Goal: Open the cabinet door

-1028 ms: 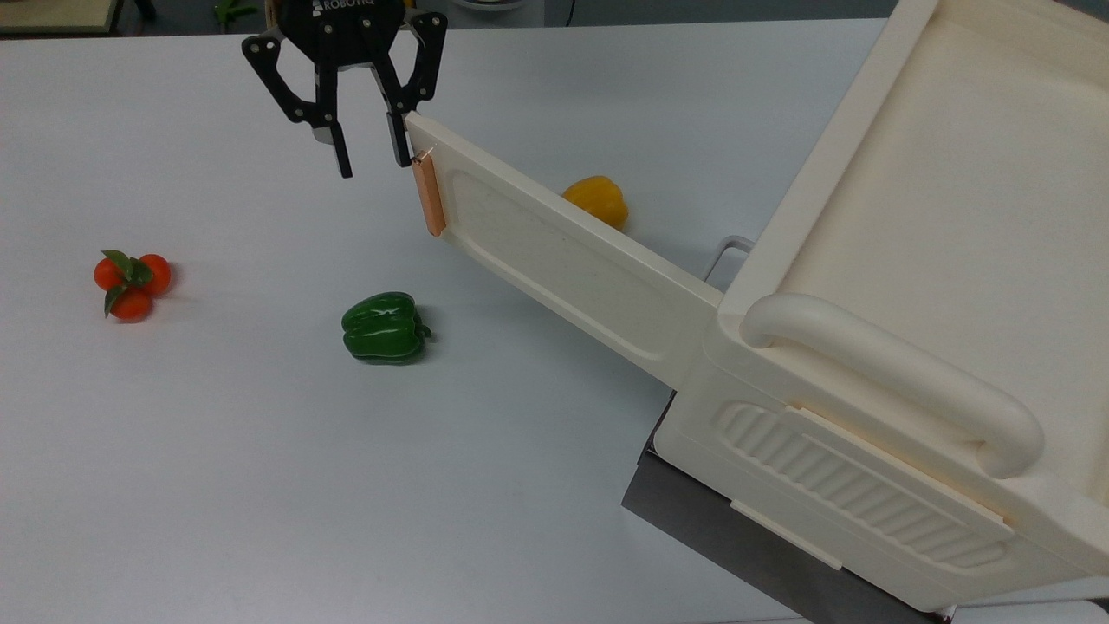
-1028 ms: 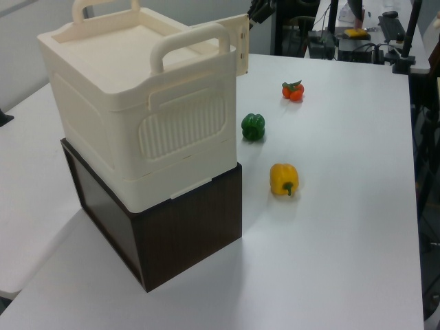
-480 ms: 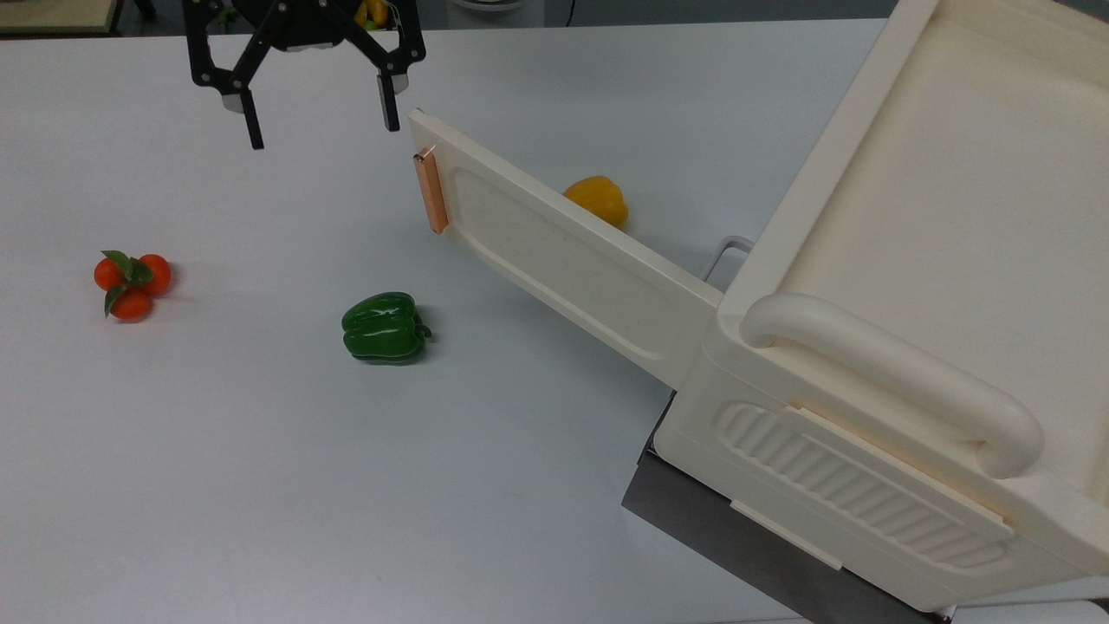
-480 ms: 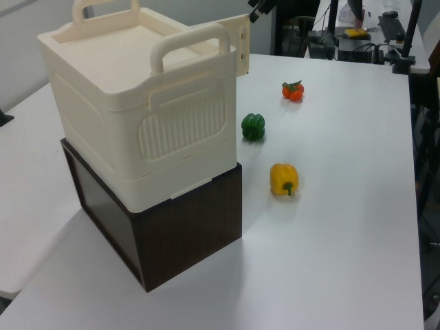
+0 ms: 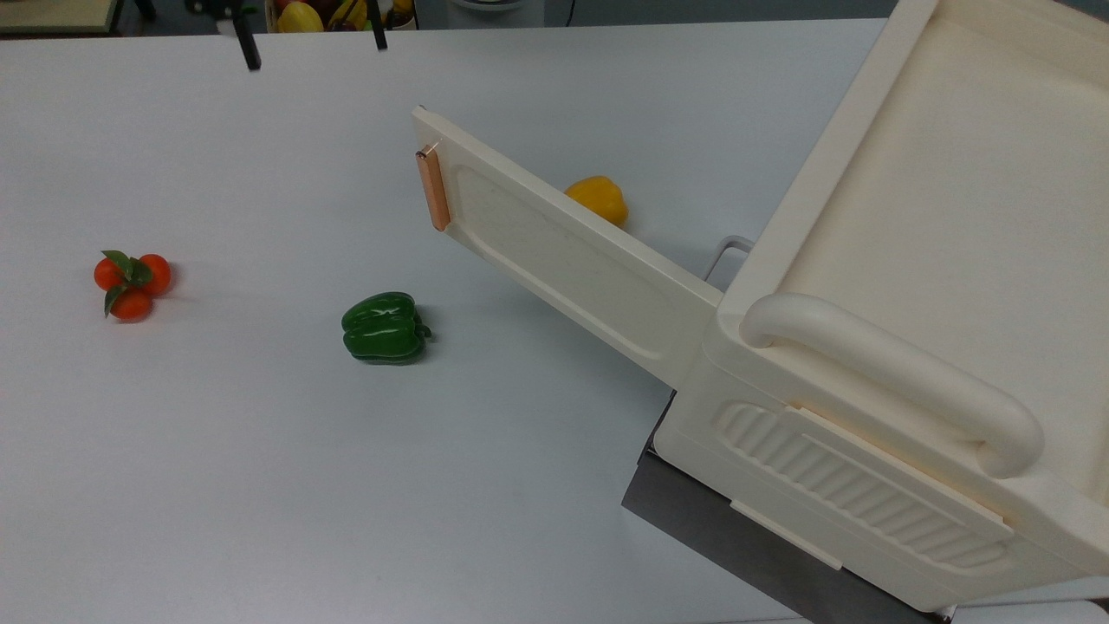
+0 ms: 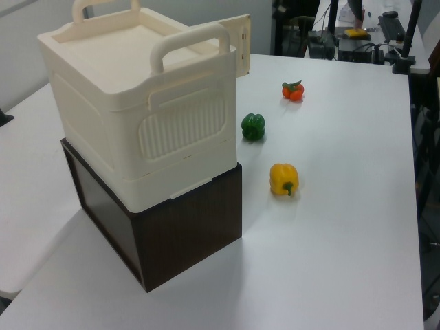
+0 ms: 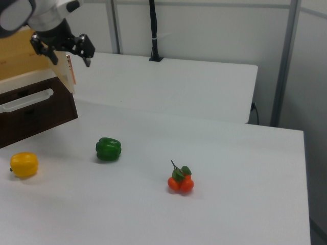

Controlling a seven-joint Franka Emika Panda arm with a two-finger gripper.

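From the top view, we see the cabinet door [image 5: 563, 260] swung wide out over the worktop [image 5: 217, 477], its orange handle strip [image 5: 431, 189] at the far end. We count one green pepper [image 5: 384, 327], one yellow pepper [image 5: 598, 198] and one bunch of tomatoes [image 5: 130, 282]. From the left view, the door [image 6: 240, 45] pokes out behind the box. From the right view, our gripper [image 7: 69, 53] hangs just beside the door's edge, fingers [image 7: 88, 62] spread wide, holding nothing. We think the job looks done, so backing off slowly without bumping the door is best.
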